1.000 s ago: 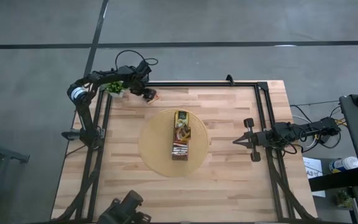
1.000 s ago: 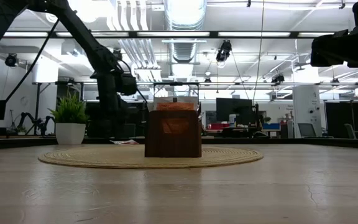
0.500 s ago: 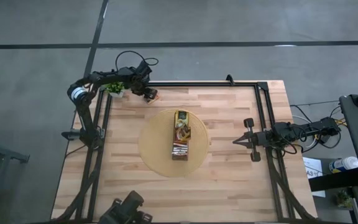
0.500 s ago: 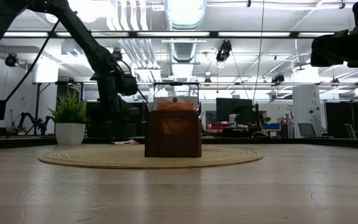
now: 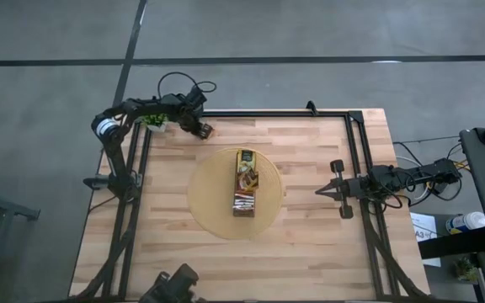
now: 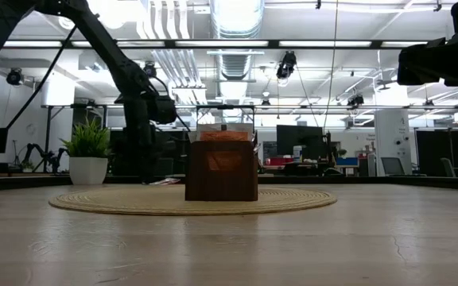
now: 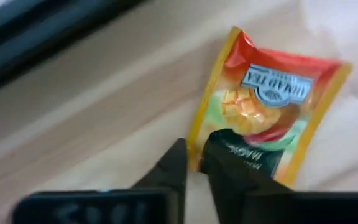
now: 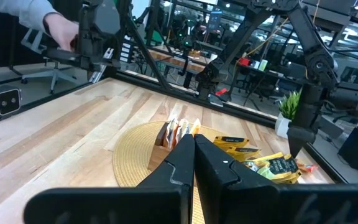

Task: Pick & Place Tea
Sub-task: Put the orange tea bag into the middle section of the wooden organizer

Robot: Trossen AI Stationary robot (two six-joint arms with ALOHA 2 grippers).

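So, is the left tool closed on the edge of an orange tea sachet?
Not yet, the left tool is still closing on the edge of the orange tea sachet lying on the table.

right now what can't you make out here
- Left gripper: left wrist view shows fingers nearly together on the edge of an orange sachet; a firm grip can't be told.
- High view: that sachet is hidden under the left gripper.
- Low view: sachets in the box are too small to count.
- Right gripper blocks part of the box in its wrist view.
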